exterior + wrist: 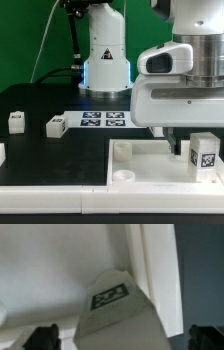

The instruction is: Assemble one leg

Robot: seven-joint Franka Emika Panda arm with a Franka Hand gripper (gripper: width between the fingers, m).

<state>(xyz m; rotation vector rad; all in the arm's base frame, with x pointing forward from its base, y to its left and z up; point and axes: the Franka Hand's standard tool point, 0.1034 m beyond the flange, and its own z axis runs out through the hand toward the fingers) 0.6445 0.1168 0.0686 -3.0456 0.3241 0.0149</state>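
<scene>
A white leg (pixel 205 153) with a black-and-white tag stands at the corner of the large white tray-like piece (pixel 150 160) on the exterior view's right. My gripper (pixel 199 140) hangs right over it. In the wrist view the leg (pixel 120 308) sits between my two dark fingertips (pixel 42 337), with a gap on each side, so the gripper (pixel 122 338) is open around it and not touching. The tray's raised wall (pixel 150 258) runs beside the leg. Two more legs (pixel 16 121) (pixel 56 126) lie on the black table on the exterior view's left.
The marker board (pixel 104 120) lies flat behind the tray. Another white part (pixel 1 152) shows at the left edge. The robot's base (pixel 105 55) stands at the back. The tray has round corner sockets (pixel 122 150) (pixel 124 174).
</scene>
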